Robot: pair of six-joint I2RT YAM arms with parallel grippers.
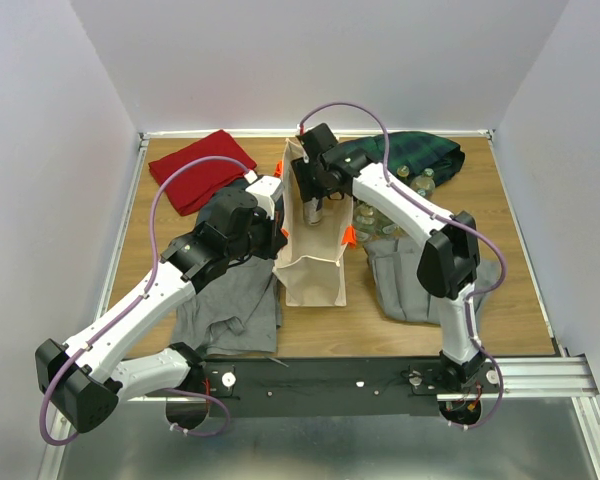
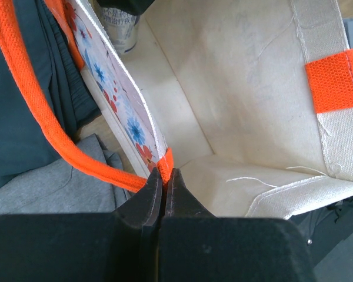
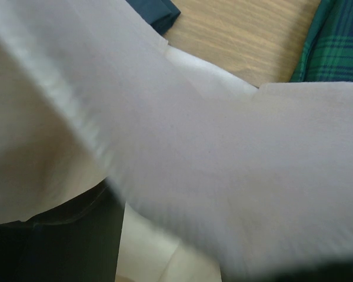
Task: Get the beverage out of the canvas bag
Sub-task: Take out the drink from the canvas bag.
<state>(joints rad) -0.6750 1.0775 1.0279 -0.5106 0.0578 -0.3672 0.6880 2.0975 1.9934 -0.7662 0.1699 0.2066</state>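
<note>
The beige canvas bag (image 1: 313, 262) stands upright in the middle of the table, mouth open. My left gripper (image 1: 278, 222) is at its left rim; in the left wrist view its jaws (image 2: 165, 171) are shut on the bag's rim where the orange handle (image 2: 32, 111) is sewn on. My right gripper (image 1: 314, 196) reaches down into the far end of the bag and is open near the beverage (image 1: 315, 213), a silvery can (image 2: 120, 29) with a printed label standing in the bag's far corner. In the right wrist view a blurred pale bag wall (image 3: 235, 164) hides the can, and only one black finger (image 3: 47, 241) shows.
A red cloth (image 1: 200, 165) lies at the back left and a green plaid cloth (image 1: 420, 150) at the back right. Grey garments (image 1: 230, 305) (image 1: 420, 280) flank the bag. Several clear bottles (image 1: 380, 215) lie just right of the bag.
</note>
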